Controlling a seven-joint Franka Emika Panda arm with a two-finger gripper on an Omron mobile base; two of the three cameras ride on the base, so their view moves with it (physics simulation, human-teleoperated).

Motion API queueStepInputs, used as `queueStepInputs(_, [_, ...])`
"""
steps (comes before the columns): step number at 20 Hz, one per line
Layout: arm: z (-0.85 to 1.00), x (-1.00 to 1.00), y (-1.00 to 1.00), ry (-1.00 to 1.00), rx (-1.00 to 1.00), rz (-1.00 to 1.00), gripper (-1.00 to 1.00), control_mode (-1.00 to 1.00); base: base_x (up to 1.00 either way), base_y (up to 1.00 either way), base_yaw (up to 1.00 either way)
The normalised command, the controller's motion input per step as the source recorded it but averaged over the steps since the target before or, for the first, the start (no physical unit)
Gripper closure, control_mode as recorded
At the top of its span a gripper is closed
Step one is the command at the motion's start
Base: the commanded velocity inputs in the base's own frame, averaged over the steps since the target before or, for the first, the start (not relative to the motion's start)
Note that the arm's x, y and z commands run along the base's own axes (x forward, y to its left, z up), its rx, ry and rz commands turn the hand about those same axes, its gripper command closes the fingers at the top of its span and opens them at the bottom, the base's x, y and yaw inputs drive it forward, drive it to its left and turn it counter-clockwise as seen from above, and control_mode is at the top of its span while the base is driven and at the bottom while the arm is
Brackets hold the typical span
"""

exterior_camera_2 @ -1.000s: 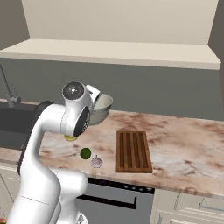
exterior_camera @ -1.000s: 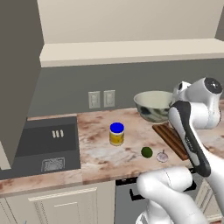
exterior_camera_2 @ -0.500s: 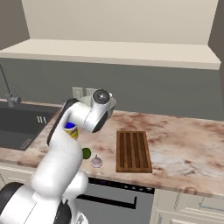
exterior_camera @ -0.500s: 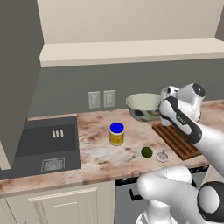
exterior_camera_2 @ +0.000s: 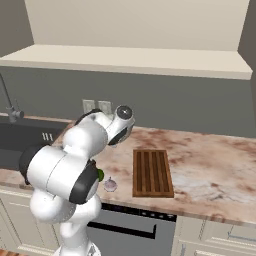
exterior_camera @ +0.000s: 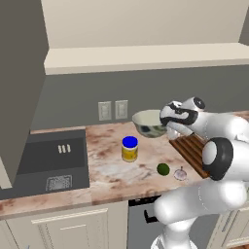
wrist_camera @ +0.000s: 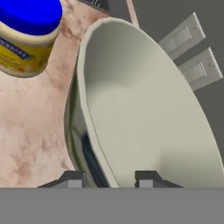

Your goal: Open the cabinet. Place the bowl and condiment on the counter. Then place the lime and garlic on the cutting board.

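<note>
My gripper (wrist_camera: 109,179) is shut on the rim of the greyish-cream bowl (wrist_camera: 144,113), one fingertip (wrist_camera: 72,178) outside the wall and one inside. The bowl (exterior_camera: 150,122) is at the back of the counter (exterior_camera: 107,170) near the wall; I cannot tell whether it touches the stone. The blue-lidded condiment jar (exterior_camera: 129,148) stands on the counter, left of and in front of the bowl. The lime (exterior_camera: 163,169) and the garlic (exterior_camera: 180,173) lie side by side near the front edge. The cutting board (exterior_camera_2: 152,171) lies bare to their right. The cabinet (exterior_camera: 146,29) hangs above.
A dark sink (exterior_camera: 48,160) is set in the counter at the left, with a faucet (exterior_camera_2: 10,107) behind it. Two wall outlets (exterior_camera: 113,110) sit behind the bowl. A grey panel (exterior_camera: 19,87) juts out at the upper left. Base cabinets (exterior_camera: 63,228) run below.
The arm has swung left with the bowl in its grip, carrying it from above the cutting board's far end to a spot behind the jar. Jar, lime and garlic have stayed put.
</note>
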Motion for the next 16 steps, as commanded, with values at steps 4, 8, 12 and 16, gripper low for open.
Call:
queueStepInputs(4, [-0.61, 0.77, 0.0, 0.02, 0.0, 0.0, 1.0, -1.0, 0.0, 0.0, 0.0])
queueStepInputs(8, [-0.61, 0.39, 0.01, 0.01, 0.0, 0.02, 1.0, -1.0, 0.0, 0.0, 0.0])
queueStepInputs(12, [-0.7, 0.55, 0.01, 0.05, 0.0, 0.03, 1.0, -1.0, 0.0, 0.0, 0.0])
queueStepInputs(16, [-0.59, 0.32, 0.0, 0.05, 0.0, 0.04, 1.0, -1.0, 0.0, 0.0, 0.0])
